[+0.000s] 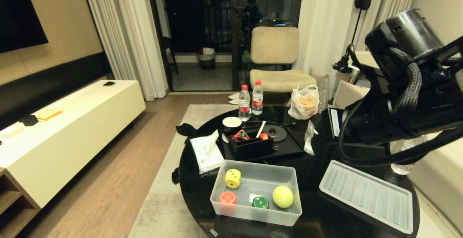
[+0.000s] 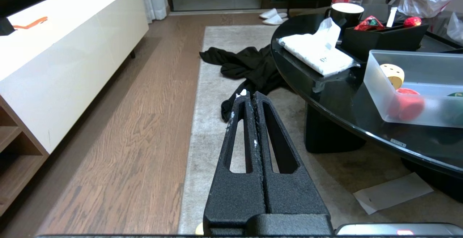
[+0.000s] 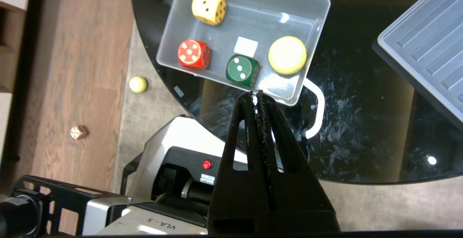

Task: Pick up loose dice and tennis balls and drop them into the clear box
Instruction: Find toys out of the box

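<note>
Right wrist view looks down on the clear box [image 3: 311,17], which stands near the edge of the round black surface [image 3: 361,129] with its lid [image 3: 427,50] lying apart beside it. Inside lie a yellow die [image 3: 209,6], a red die [image 3: 193,53], a green die [image 3: 242,69] and one tennis ball [image 3: 287,55]. The right gripper [image 3: 258,95] hangs above the box's near rim, jaws pressed together and holding nothing. The left gripper [image 2: 250,97] is parked low off to the side over the rug [image 2: 209,86], jaws likewise together and empty.

Two pieces are not yet collected: a second tennis ball [image 3: 138,84] on the rug just off the surface's edge, and a tan die [image 3: 79,132] farther out on the wooden floor [image 3: 83,68]. So the task looks partly done, between a drop and the next pick. The next move seems to call for bringing a gripper down to floor level, parting its jaws wide and closing around the ball, which may roll if nudged.

Neither floor piece shows in the head view, where the right arm [image 1: 408,97] blocks much of the surface's far right. The tan die is too small to read its pips. Whether more loose pieces lie under the surface cannot be told.
</note>
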You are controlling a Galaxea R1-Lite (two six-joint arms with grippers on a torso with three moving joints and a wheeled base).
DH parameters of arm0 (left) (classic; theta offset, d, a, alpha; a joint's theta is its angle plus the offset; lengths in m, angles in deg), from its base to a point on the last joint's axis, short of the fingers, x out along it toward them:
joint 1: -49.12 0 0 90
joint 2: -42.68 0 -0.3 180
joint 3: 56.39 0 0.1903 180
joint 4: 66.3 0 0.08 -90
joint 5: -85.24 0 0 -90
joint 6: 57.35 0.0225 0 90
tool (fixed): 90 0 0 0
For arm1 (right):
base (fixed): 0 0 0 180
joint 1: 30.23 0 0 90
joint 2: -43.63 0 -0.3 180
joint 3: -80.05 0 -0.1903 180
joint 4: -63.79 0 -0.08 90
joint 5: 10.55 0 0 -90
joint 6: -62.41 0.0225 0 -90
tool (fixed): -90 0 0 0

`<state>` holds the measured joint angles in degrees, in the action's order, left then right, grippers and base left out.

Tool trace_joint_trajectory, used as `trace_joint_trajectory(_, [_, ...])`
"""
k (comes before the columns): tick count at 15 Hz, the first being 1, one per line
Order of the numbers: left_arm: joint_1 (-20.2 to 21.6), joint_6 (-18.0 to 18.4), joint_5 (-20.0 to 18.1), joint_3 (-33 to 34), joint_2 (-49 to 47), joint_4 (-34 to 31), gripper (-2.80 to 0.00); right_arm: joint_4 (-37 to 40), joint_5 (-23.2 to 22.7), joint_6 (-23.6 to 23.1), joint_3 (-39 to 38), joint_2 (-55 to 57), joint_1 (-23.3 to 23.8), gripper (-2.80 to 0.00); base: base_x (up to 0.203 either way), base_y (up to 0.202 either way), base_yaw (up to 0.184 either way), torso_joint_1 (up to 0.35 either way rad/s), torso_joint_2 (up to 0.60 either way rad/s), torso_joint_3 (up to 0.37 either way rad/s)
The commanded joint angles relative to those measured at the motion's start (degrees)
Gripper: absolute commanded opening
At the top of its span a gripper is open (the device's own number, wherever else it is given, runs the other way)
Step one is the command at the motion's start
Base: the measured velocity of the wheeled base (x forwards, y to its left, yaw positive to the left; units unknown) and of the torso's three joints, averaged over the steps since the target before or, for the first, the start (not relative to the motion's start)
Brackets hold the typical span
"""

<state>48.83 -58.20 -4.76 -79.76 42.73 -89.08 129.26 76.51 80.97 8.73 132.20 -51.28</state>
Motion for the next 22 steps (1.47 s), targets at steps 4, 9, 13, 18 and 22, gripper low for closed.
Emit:
trace_joint_trajectory(4, [-0.1, 0.0, 0.0, 0.1, 0.0, -0.1, -2.80, 0.3, 3.2, 0.4, -4.9, -6.9, 0.1, -2.80, 0.000, 0.000, 0.000, 0.000, 0.00, 0.000])
trace_joint_trajectory(9, [-0.1, 0.0, 0.0, 0.1, 0.0, -0.1, -2.80, 0.3, 6.6, 0.7, -8.5, -11.0, 5.5, -2.80, 0.000, 0.000, 0.000, 0.000, 0.00, 0.000])
trace_joint_trajectory(13, [-0.1, 0.0, 0.0, 0.1, 0.0, -0.1, -2.80, 0.2, 6.7, 0.7, -12.7, -13.2, 9.4, -2.80, 0.000, 0.000, 0.000, 0.000, 0.00, 0.000])
trace_joint_trajectory(18, [-0.1, 0.0, 0.0, 0.1, 0.0, -0.1, -2.80, -12.1, 6.7, 0.4, -22.9, -15.8, 12.8, -2.80, 0.000, 0.000, 0.000, 0.000, 0.00, 0.000])
trace_joint_trajectory(22, [-0.1, 0.0, 0.0, 0.1, 0.0, -0.1, -2.80, -16.0, 7.4, -0.2, -29.7, -26.8, 13.8, -2.80, 0.000, 0.000, 0.000, 0.000, 0.00, 0.000])
